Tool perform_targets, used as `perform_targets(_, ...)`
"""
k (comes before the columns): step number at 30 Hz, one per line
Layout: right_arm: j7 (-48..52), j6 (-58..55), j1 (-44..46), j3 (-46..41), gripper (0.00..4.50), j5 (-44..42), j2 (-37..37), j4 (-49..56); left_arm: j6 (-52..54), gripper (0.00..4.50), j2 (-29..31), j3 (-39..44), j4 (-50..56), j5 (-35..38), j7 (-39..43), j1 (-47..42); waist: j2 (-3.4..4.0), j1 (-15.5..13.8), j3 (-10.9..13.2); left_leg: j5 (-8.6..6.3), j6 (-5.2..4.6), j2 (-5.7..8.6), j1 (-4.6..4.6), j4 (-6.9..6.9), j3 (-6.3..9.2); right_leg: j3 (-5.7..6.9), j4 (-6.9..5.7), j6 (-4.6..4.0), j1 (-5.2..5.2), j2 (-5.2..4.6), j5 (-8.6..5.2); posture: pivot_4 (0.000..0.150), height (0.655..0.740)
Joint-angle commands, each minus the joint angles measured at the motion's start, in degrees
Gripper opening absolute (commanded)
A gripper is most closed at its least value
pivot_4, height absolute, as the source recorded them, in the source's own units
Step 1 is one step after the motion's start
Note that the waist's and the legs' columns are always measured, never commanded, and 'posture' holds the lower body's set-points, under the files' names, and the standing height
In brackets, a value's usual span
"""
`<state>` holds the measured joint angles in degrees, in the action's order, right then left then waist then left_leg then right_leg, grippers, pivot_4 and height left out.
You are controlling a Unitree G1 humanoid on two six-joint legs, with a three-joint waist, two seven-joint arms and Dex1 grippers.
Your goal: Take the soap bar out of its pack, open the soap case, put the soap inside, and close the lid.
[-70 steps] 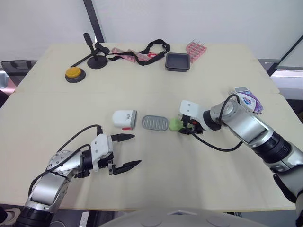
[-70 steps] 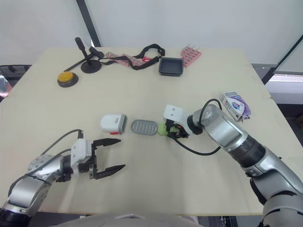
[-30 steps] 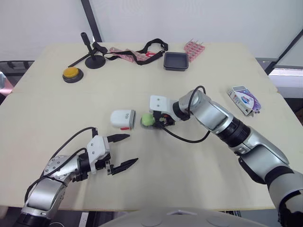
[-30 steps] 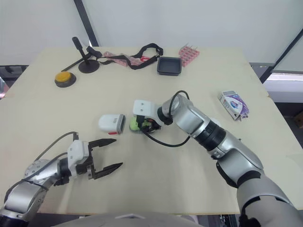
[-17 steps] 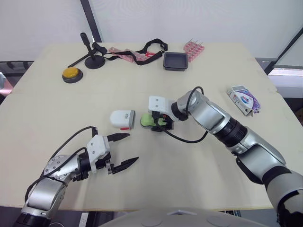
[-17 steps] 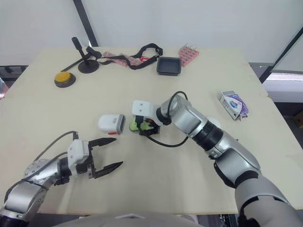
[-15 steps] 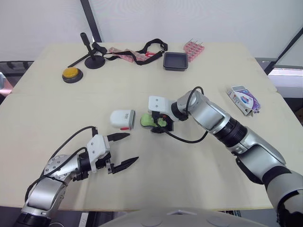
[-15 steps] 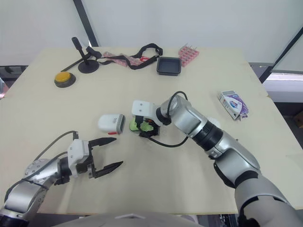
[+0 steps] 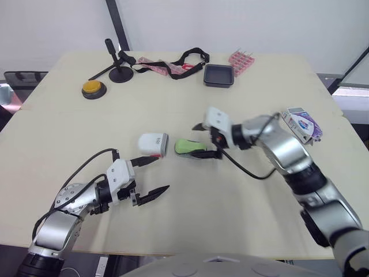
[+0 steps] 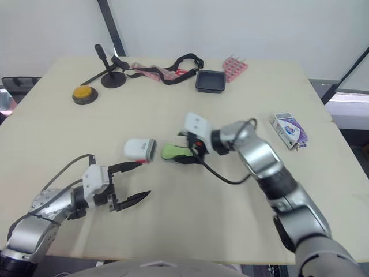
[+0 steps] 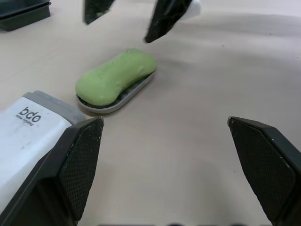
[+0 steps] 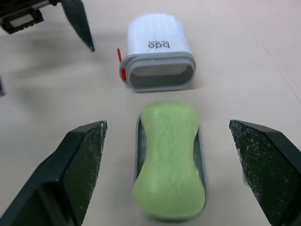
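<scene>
From the head, the green soap bar [image 9: 185, 145] lies bare on the grey tray [image 9: 195, 153] of the soap case, in the middle of the counter [image 9: 173, 231]. The white case shell [image 9: 152, 144] lies on its side just to the left of it, apart from it. The right jaws stand apart at the soap's right end, one finger on the far side and one on the near side, holding nothing. The left jaws hang near the left front of the counter, also apart and empty, pointing towards the shell. The soap pack [image 9: 301, 123] lies well off by the right edge. At the far side are a yellow button [image 9: 92, 88], a black stand [image 9: 120, 74], a black strap [image 9: 184, 57], a black dish [image 9: 219, 75] and a pink rack [image 9: 241, 59]. The left wrist view shows the soap resting lengthwise on the tray, the shell close beside it, and the right fingers [image 11: 164, 19] beyond. The right wrist view shows the shell's open mouth facing the soap's end, a red catch [image 12: 122, 73] on its rim, and the soap lying between the spread fingers, untouched.
</scene>
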<state>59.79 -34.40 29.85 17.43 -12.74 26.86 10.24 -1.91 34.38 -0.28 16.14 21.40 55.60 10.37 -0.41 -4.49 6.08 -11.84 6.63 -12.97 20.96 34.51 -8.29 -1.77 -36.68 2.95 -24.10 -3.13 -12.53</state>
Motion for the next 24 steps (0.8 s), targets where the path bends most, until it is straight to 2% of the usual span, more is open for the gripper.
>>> perform_targets(1,2.2,6.3,-8.2,-7.5,4.48,-6.5,1.6,7.2,-1.1,4.50,1.1,2.0,-0.7,-0.1,0.2,-3.1,0.00,0.1,0.0,0.00,0.00,-0.01,0.01,-0.01,-0.01,-0.03,-0.04,0.00,0.00,0.01,0.00,0.150,0.7400)
perform_targets(4,1.9,12.8,-18.3,-11.7,4.48,-8.4,1.7,10.3,0.0,4.50,2.1,1.9,-3.8,0.3,1.6,-8.0,0.01,-0.1,0.0,-0.02,-0.02,-0.12,-0.01,-0.04,0.01,-0.02,-0.05,-0.01,0.04,0.06,-0.01,0.150,0.7400)
perform_targets(9,1.9,22.2,-26.2,-13.8,4.48,-9.2,1.1,10.0,-0.5,4.50,4.4,-0.5,-7.1,-0.6,6.8,-12.4,0.02,1.0,-0.1,-0.08,-0.13,-0.13,0.00,0.03,-0.06,-0.09,-0.08,-0.04,0.04,0.08,-0.01,0.150,0.7400)
perform_targets(14,1.7,28.1,-29.7,-14.2,4.48,-8.1,1.6,7.5,-0.5,4.50,5.2,-1.5,-11.1,-1.3,9.9,-17.0,0.00,1.1,-0.1,-0.09,-0.17,-0.13,0.02,0.02,-0.03,-0.05,-0.09,-0.09,0.04,0.08,-0.05,0.150,0.7400)
perform_targets(19,1.4,30.8,-30.9,-13.7,4.48,-7.8,2.4,6.7,3.4,4.50,7.0,-1.0,-20.0,-0.7,13.7,-27.0,0.00,0.8,-0.1,-0.11,-0.24,-0.09,0.00,0.12,0.00,-0.03,-0.15,-0.26,0.05,0.04,-0.14,0.150,0.7400)
perform_targets(24,1.2,31.1,-30.1,-13.1,4.48,-7.9,2.6,6.0,-0.8,4.50,9.6,-5.0,-31.9,-6.2,20.7,-35.9,0.00,0.8,-0.1,-0.07,-0.16,-0.08,0.00,0.16,-0.01,-0.06,-0.21,-0.24,0.05,0.05,-0.13,0.150,0.7400)
